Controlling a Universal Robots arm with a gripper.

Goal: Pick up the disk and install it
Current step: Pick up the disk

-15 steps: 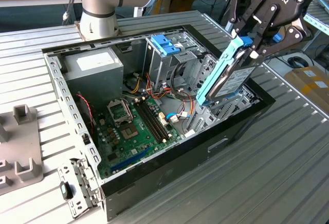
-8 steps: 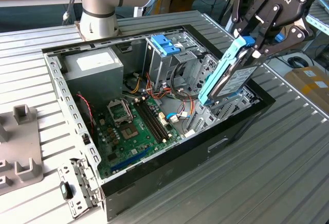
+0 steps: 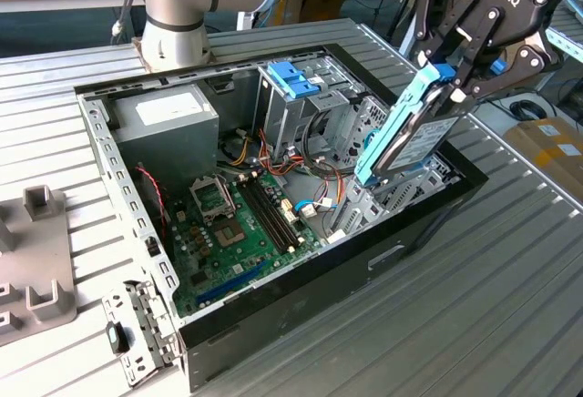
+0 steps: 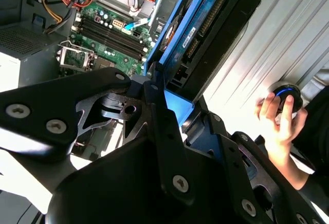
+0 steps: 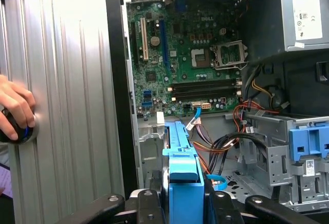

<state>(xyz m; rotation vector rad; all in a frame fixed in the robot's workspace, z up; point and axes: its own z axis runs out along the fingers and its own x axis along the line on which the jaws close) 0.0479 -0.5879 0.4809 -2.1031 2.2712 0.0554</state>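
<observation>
The disk (image 3: 410, 137) hangs tilted, on edge, above the open computer case (image 3: 301, 292) near its wall at the exterior view's right. Its blue plastic frame runs along the edges, with the dark metal body between. My gripper (image 3: 453, 83) is shut on the disk's upper end, black fingers (image 3: 435, 44) clamping either side of the blue frame. The second wrist view has the disk (image 4: 205, 34) edge-on with its connectors, beside the motherboard. In the first wrist view the blue frame (image 5: 180, 157) sits between the fingers, above the drive bay area with loose cables.
Inside the case are a green motherboard (image 3: 237, 224), a grey power supply box (image 3: 168, 119) and a blue latch on a metal cage (image 3: 293, 78). A person's hand (image 4: 280, 113) rests on a black knob beside the case. A grey fixture (image 3: 36, 260) sits at the exterior view's left.
</observation>
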